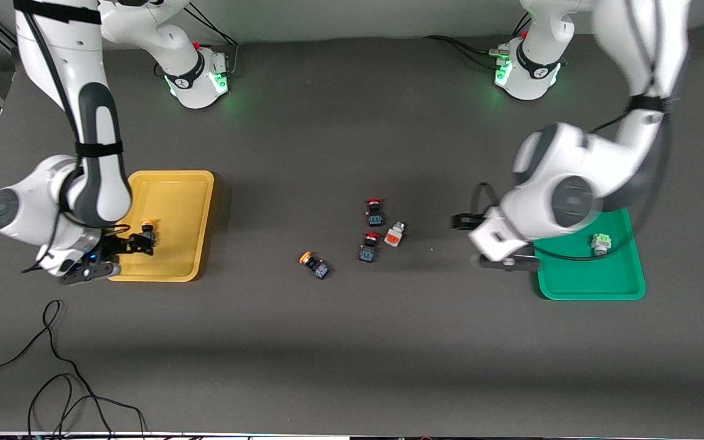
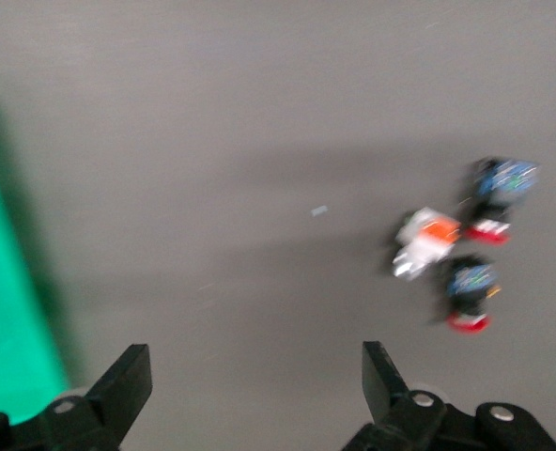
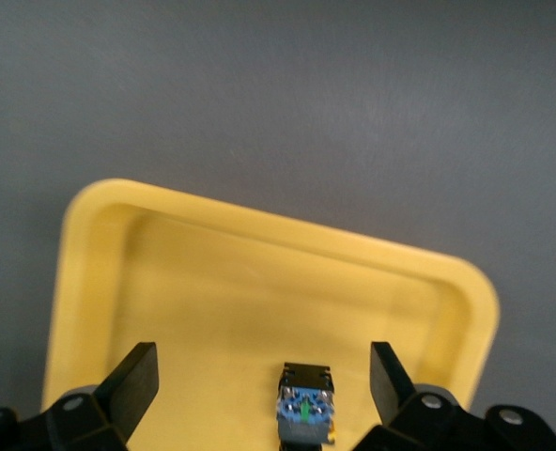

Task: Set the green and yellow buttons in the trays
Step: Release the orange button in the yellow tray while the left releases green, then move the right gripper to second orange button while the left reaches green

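Sorting by cap colour, I am working the table from the right arm's end toward the left arm's end. I am holding the right gripper [image 1: 139,243] low over the shallow yellow plastic tray [image 1: 176,269] with its fingers spread wide and gripping nothing; the orange-yellow-capped switch on a black-blue body [image 1: 146,227] is sitting on the tray floor between those fingers, apart from both, which I am reading as a drop-off made where its colour belongs. In the right wrist view the same switch [image 3: 304,406] is resting upright-ish between the two dark pads with clear gaps either side. At mid-table the second orange-yellow-capped switch [image 1: 314,264] is lying on its side, nearest the front camera, waiting for that tray. Beside it, toward the left arm's end, two red-capped black-blue switches [image 1: 374,212] are lying one nearer the camera than the other, with the white-bodied orange-red-faced switch [image 1: 395,234] just beside them; I am leaving the red ones alone. I am keeping the left gripper [image 1: 503,261] over the bare mat just beside the green plastic tray [image 1: 590,290], fingers wide apart and empty, facing that cluster. Inside the green tray the white-bodied green-faced switch [image 1: 600,243] is lying, matched to its colour.
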`<act>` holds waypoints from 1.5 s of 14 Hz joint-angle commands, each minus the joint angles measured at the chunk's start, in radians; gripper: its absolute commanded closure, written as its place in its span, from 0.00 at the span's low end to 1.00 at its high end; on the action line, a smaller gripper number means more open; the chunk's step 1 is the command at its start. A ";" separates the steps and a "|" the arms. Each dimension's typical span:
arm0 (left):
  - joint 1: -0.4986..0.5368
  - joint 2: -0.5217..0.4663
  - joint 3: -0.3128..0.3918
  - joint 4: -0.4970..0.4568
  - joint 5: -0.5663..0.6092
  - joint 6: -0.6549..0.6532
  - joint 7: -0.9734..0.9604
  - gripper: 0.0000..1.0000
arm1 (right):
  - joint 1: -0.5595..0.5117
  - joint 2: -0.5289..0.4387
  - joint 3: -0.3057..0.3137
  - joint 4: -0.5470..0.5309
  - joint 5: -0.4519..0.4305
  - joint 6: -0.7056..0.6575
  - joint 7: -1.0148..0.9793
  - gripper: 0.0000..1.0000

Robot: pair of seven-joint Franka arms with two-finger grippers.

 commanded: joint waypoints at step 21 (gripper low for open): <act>-0.273 0.280 0.031 -0.039 0.306 0.334 -0.282 0.02 | 0.102 0.342 0.494 0.643 -0.104 0.008 0.281 0.00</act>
